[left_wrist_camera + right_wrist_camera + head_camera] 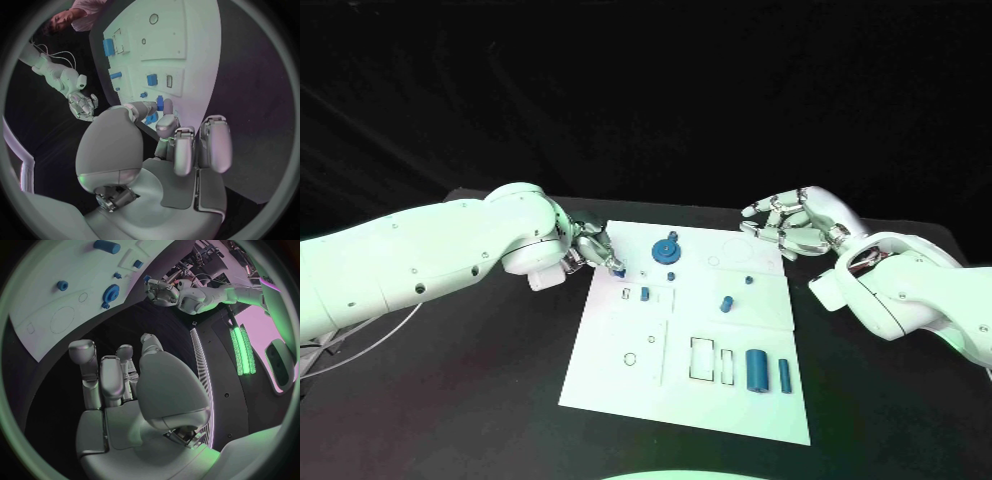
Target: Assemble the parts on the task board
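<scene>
Two white robot arms reach over a black table (473, 400) toward the task board (682, 400), a white plate lying at the table's middle, which serves as the landmark for everything else. On the board is a blue gear (668, 248) near its far edge, with a small knob at its rim. Also on it are a thick blue cylinder (757, 370) and a thinner blue bar (785, 376), lying side by side near the board's near right corner, just right of two empty rectangular slots (713, 360). A small blue peg (727, 303) lies near the board's middle, and smaller blue pieces sit between it and the gear. The left hand (593, 250) is at the board's far left corner, its fingers closed around a small blue part (159, 103) at the fingertips, just above the board's edge. The right hand (798, 222) hovers beyond the board's far right corner, holding nothing, fingers curled loosely and apart. The step in hand looks like carrying or seating that small part at the far left of the board. The next move likely calls for lining it up over its matching recess and pressing it down squarely; which recess it belongs to cannot be told from here.
</scene>
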